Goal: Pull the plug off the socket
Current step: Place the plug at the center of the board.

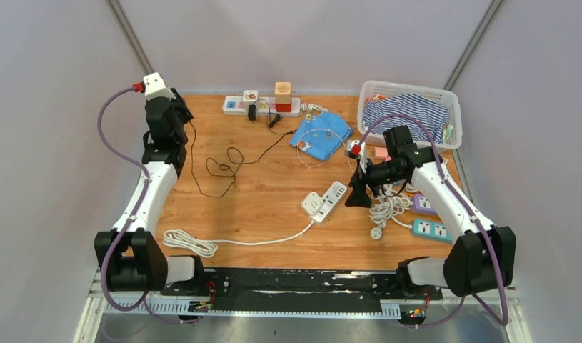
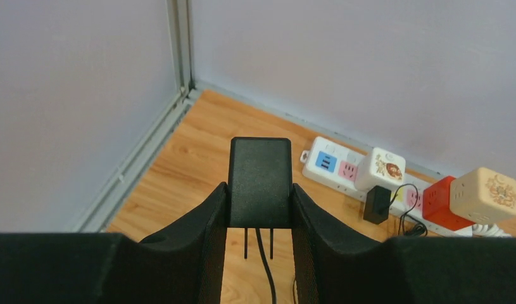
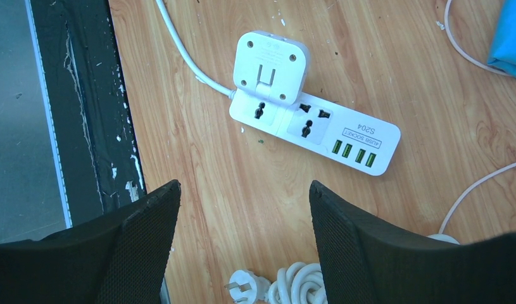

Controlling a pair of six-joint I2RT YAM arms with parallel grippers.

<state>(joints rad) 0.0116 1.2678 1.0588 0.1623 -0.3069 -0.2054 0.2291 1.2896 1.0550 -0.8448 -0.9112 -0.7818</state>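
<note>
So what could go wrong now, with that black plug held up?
The black plug sits between the left tool's fingers with its cord trailing down; moving away could tug that cord and twist the plug loose. The open right tool hovers near a coiled white cable, which might snag it.

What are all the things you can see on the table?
black plug: one, black, held up in the air
black cable: one, black, table left
long strip: one, white, far edge
short strip: one, white, table middle
adapter: one, white, touching short strip
cloth: one, blue, far middle
basket: one, white, far right
purple strip: one, purple, right side
teal strip: one, teal, right side
left gripper: one, black, shut on black plug
right gripper: one, black, open, near short strip
</note>
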